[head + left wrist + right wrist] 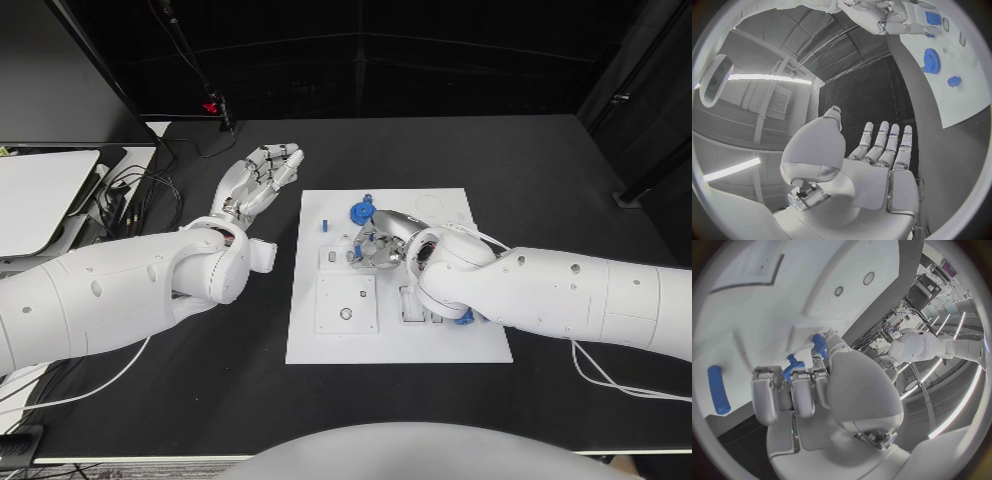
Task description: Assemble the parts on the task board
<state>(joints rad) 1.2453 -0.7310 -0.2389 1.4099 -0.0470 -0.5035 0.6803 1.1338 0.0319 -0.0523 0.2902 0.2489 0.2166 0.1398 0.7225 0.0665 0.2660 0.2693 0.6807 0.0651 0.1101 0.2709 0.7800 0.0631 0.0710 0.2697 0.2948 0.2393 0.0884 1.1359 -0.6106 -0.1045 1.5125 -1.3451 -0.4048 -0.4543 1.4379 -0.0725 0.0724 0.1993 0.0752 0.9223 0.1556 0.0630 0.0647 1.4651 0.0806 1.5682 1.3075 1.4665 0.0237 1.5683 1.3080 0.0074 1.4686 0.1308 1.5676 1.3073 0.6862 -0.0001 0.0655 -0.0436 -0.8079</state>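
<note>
The white task board [397,335] lies mid-table. My right hand [378,242] hovers low over its upper middle with the fingers curled in. In the right wrist view that hand [811,385] pinches a small blue part [819,346] between thumb and fingers, close to the board [767,305]. A blue gear [361,210] and a small blue piece [326,224] sit near the board's far left corner. A blue peg [718,389] lies flat on the board, and another blue piece [464,318] peeks from under my right forearm. My left hand [260,180] is half open with fingers loosely curled, left of the board, holding nothing.
A raised white square block [346,303] with a hole sits on the board's left side, with narrow slots [418,300] beside it. A white device [43,195] and loose cables [137,190] lie at the table's left edge. A black stand [224,110] rises at the back.
</note>
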